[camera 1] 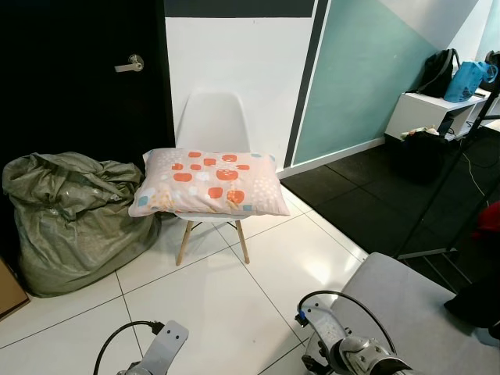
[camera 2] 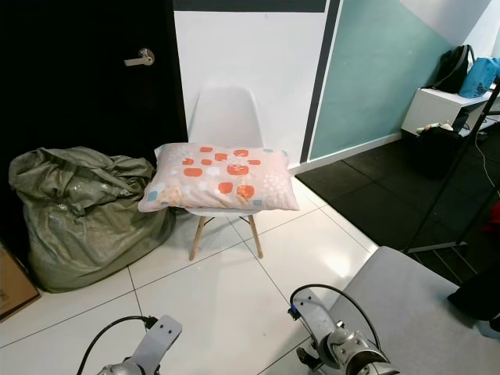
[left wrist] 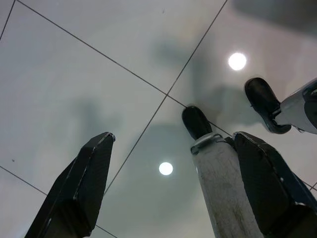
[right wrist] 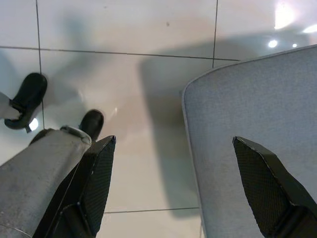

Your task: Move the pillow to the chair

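The pillow [camera 1: 207, 182] is showing pale pink, dotted with orange-red patches and small white and blue marks; the chair [camera 1: 212, 125] beneath it is showing a white shell over light wooden legs; the sack [camera 1: 70, 219] at the left is looking dull olive green; the door [camera 1: 78, 78] behind it is reading black; the far wall [camera 1: 367, 70] on the right is showing teal; the near floor [camera 1: 226, 305] is gleaming glossy white, turning black at the far right; the fingers [left wrist: 81, 188] are appearing black.

A home room: tiled floor [camera 1: 234, 312], door [camera 1: 78, 70], white chair [camera 1: 212, 121].
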Controlling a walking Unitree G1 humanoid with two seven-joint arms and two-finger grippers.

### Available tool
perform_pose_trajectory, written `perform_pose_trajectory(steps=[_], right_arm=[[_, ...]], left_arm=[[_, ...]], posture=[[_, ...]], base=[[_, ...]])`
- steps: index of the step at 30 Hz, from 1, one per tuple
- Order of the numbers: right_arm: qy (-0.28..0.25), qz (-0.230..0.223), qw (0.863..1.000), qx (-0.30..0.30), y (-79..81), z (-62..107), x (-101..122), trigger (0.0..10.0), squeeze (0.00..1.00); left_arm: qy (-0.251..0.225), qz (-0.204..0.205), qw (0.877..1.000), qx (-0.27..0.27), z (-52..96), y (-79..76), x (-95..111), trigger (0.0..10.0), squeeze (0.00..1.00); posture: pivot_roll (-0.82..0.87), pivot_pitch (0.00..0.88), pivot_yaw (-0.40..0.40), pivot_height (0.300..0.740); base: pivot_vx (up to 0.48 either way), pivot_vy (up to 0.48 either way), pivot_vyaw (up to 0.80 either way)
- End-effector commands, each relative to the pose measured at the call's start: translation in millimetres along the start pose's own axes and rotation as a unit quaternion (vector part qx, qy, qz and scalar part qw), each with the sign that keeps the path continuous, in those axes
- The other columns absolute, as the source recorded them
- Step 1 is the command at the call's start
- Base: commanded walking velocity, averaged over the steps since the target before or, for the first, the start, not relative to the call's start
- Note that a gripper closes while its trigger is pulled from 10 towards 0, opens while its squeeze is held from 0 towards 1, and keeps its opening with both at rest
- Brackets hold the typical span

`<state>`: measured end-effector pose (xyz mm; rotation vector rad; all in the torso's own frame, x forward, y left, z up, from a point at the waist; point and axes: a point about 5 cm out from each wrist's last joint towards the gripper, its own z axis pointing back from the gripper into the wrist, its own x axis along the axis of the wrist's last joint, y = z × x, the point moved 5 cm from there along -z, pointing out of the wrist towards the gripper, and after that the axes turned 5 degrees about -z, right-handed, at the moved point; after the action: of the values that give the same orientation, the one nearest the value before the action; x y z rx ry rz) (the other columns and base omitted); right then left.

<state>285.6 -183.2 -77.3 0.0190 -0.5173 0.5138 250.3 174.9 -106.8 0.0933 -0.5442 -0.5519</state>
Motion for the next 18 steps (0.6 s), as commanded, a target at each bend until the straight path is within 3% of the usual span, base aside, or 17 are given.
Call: perform_pose_trajectory(steps=[1,18], right_arm=[[0.012,0.004,1.000,-0.004,-3.7,1.0,-5.3,10.0,0.00],[0.013,-0.005,1.000,-0.007,0.7,-0.9,-7.0,10.0,0.00]], left_arm=[[0.011,-0.002,1.000,-0.006,0.1,-2.9,-6.7,10.0,0.00],[0.019,-0.003,1.000,-0.010,1.0,-1.8,-13.2,10.0,0.00]], posture=[[-0.13,0.000,-0.076,0.740],[-0.12,0.000,-0.055,0.740]], base=[[0.000,0.000,0.00],[0.000,0.000,0.00]])
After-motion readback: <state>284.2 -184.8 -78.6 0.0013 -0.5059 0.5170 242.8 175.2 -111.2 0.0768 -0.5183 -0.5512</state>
